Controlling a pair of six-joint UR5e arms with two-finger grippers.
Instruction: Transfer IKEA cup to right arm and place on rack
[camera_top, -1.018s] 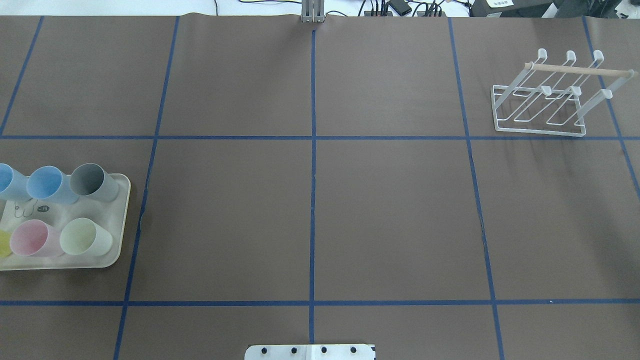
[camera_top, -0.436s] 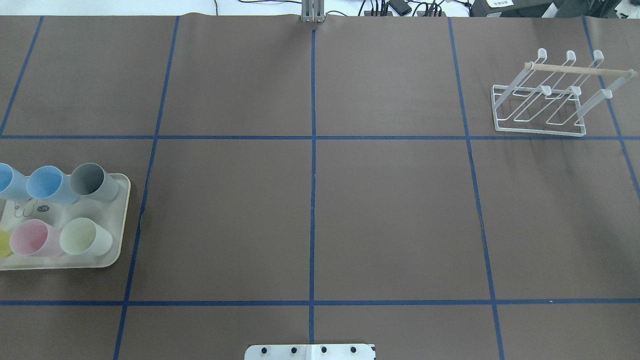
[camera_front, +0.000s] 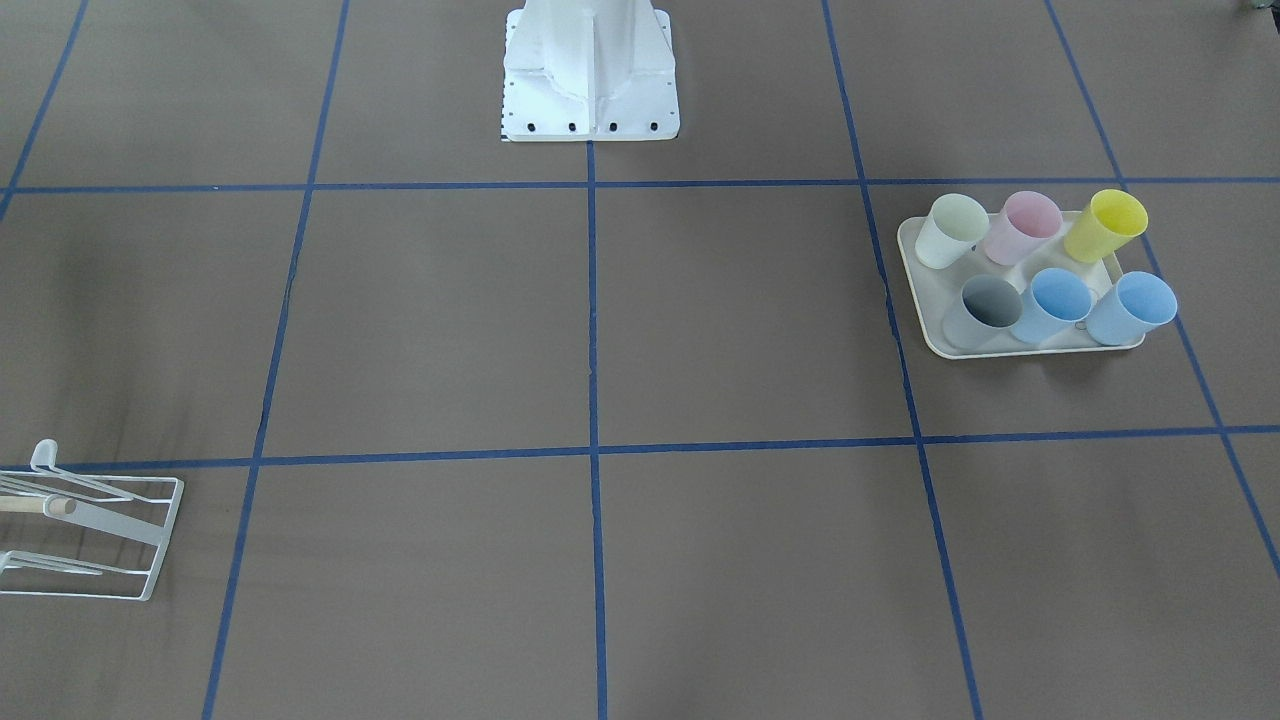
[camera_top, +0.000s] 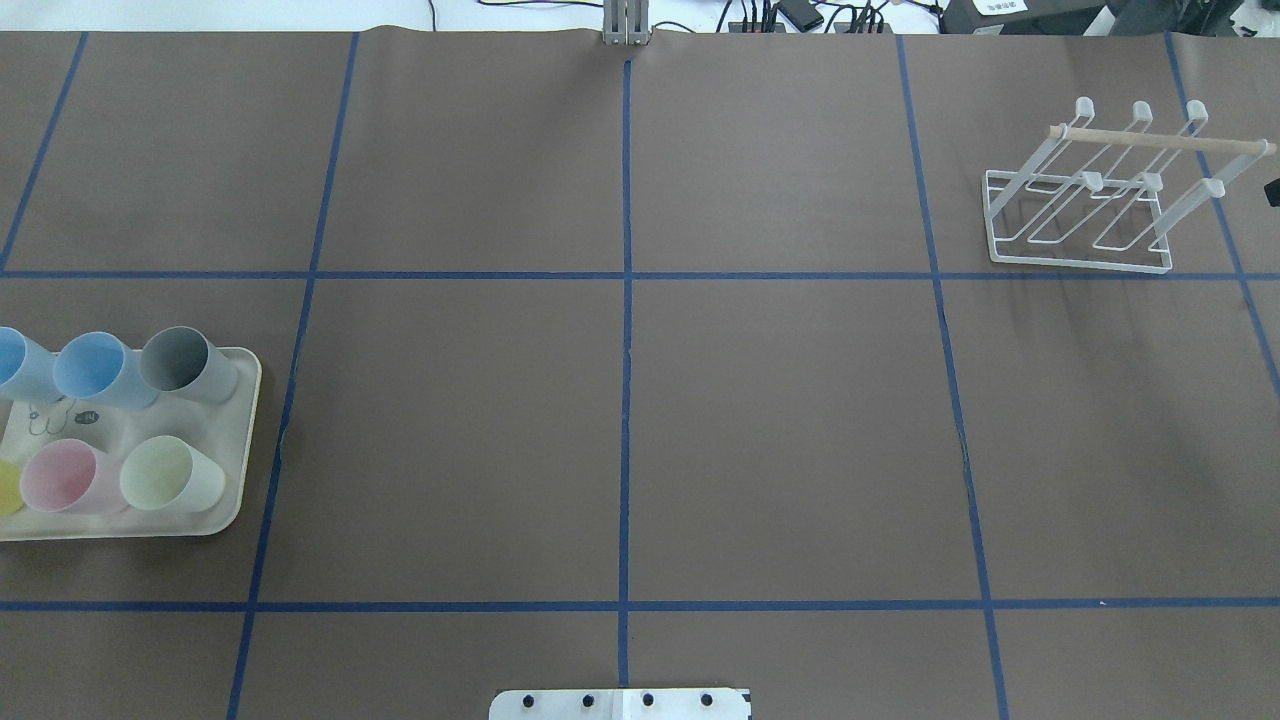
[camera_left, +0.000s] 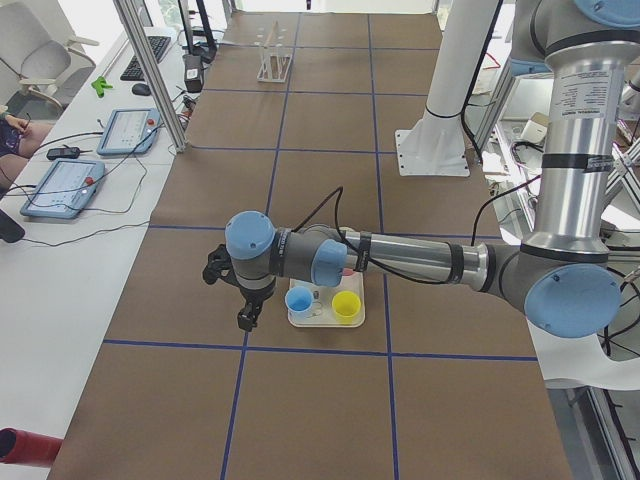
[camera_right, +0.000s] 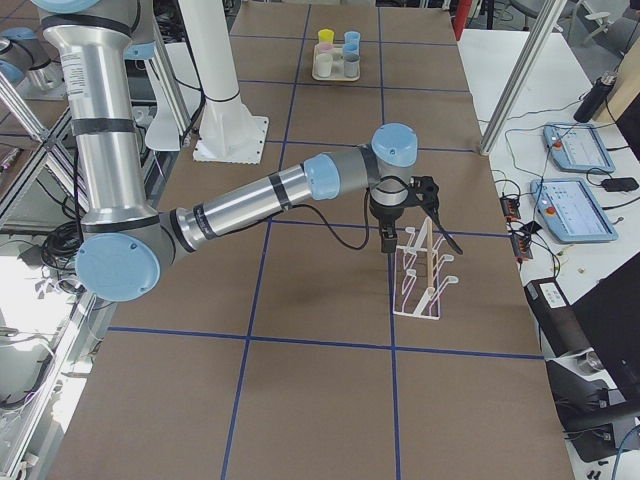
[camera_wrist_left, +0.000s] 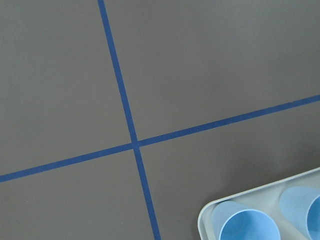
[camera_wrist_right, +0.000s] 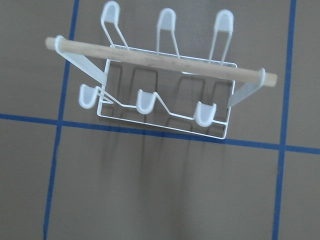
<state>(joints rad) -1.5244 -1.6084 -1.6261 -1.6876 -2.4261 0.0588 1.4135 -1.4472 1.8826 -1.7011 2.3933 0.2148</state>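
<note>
Several pastel IKEA cups stand upright on a cream tray (camera_top: 240, 450) at the table's left: two blue (camera_top: 95, 368), grey (camera_top: 185, 360), pink (camera_top: 62, 475), pale green (camera_top: 170, 472) and yellow (camera_front: 1105, 224). No gripper holds any of them. The white wire rack (camera_top: 1090, 200) with its wooden dowel stands empty at the far right. My left gripper (camera_left: 230, 295) hangs just outside the tray's outer edge, and I cannot tell its state. My right gripper (camera_right: 415, 235) hovers over the rack (camera_right: 425, 270), with only a dark sliver of it at the overhead view's right edge; I cannot tell its state either.
Brown paper with blue tape grid lines covers the table. The robot's white base plate (camera_front: 590, 90) sits at the middle of the near edge. In the side views, control tablets (camera_right: 575, 145) and cables lie on side benches.
A dark tip of the right gripper has come into the overhead view at the right edge beside the rack. Cups, tray and rack have not moved.
</note>
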